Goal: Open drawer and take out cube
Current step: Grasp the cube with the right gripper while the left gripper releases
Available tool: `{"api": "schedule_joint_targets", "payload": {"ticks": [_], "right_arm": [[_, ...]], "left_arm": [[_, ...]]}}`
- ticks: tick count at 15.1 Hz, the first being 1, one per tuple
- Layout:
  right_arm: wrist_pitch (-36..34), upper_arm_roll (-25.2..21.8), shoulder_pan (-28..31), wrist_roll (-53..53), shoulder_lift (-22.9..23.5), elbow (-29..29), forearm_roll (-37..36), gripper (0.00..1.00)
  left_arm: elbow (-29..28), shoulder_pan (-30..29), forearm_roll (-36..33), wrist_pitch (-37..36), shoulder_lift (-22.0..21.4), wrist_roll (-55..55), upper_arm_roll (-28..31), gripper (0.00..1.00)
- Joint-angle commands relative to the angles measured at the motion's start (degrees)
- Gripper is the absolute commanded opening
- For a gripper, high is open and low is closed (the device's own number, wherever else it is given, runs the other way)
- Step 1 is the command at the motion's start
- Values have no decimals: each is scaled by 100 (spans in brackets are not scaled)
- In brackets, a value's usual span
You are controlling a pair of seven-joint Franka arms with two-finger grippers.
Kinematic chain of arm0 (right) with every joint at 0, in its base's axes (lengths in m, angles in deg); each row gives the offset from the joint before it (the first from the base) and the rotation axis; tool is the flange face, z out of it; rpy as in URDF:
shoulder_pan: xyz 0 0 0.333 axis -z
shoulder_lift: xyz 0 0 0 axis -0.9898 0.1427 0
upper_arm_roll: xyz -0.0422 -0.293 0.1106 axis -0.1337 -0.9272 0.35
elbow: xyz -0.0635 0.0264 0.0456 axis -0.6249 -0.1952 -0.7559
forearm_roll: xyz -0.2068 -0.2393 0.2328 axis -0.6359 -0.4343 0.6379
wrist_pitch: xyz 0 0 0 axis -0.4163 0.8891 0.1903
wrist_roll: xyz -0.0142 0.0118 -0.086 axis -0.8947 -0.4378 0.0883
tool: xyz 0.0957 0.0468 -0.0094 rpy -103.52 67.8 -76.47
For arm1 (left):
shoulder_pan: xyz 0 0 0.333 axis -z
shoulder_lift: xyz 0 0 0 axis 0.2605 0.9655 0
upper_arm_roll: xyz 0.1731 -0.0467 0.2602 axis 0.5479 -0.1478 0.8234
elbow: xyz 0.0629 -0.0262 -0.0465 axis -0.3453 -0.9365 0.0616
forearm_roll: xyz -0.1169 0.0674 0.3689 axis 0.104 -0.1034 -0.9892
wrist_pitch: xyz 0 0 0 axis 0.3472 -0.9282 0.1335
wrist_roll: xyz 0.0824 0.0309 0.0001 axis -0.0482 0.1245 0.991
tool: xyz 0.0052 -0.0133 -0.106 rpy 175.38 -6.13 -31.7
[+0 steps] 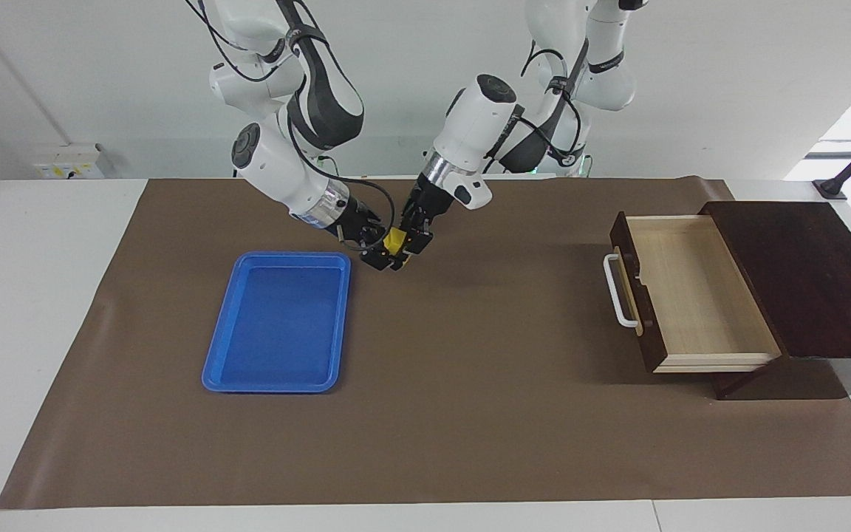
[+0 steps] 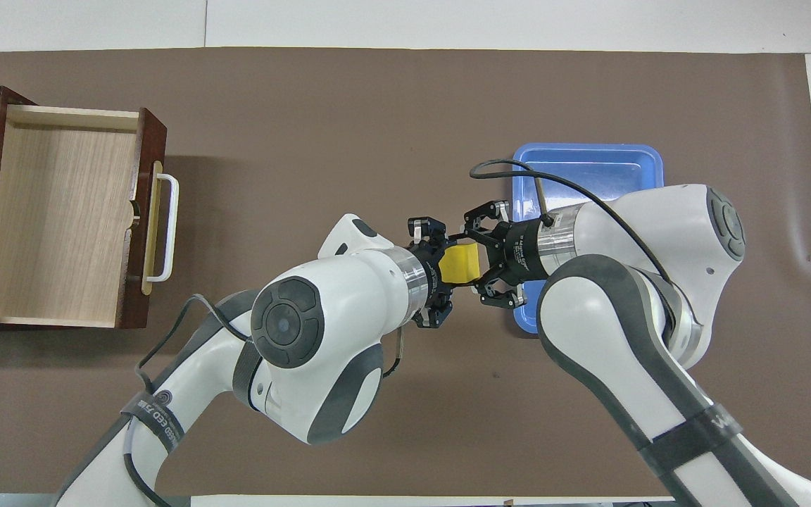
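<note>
The yellow cube point(image 1: 394, 241) is up in the air between my two grippers, over the brown mat beside the blue tray; it also shows in the overhead view point(image 2: 462, 264). My left gripper point(image 1: 405, 248) reaches in from the drawer's end of the table and is shut on the cube point(image 2: 448, 271). My right gripper point(image 1: 383, 253) meets it from the tray's end, right up against the cube point(image 2: 480, 262). The dark brown drawer point(image 1: 691, 295) stands pulled open at the left arm's end, its pale interior point(image 2: 60, 211) empty.
The blue tray point(image 1: 278, 321) lies empty on the mat toward the right arm's end, partly under the right arm in the overhead view point(image 2: 588, 169). The drawer's dark cabinet point(image 1: 802, 273) sits at the table's end. The brown mat point(image 1: 470, 384) covers the table.
</note>
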Motion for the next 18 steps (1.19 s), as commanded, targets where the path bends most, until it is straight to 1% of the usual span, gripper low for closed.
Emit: {"api": "schedule_joint_targets", "payload": {"ticks": [1, 3, 4, 5, 11, 12, 13, 14, 16, 18], "right_arm": [[22, 19, 1, -56, -61, 98, 91, 52], [22, 10, 1, -56, -61, 98, 91, 51], [22, 19, 0, -56, -61, 98, 91, 31], [22, 19, 0, -65, -61, 98, 91, 0], [5, 10, 114, -127, -35, 45, 91, 0], [-4, 10, 150, -126, -35, 37, 91, 0], [-30, 10, 159, -126, -26, 28, 91, 0], [-30, 10, 159, -126, -17, 2, 91, 0], [-57, 1, 202, -126, 9, -25, 91, 0], [-74, 10, 246, -126, 9, -69, 91, 0]], "left_arm": [[-171, 44, 96, 97, -175, -25, 75, 0], [-180, 35, 96, 88, -184, -25, 75, 0], [-171, 35, 96, 105, -175, -25, 75, 0], [-171, 35, 96, 97, -175, -25, 75, 0], [-180, 27, 96, 88, -175, -34, 75, 0], [-171, 26, 96, 88, -175, -43, 75, 33], [-145, 26, 96, 70, -175, -95, 83, 93], [-110, 18, 88, -69, -175, -96, 109, 100], [31, -271, 18, -446, -175, -104, 127, 100], [232, -718, -122, -1095, -184, -165, 136, 100]]}}
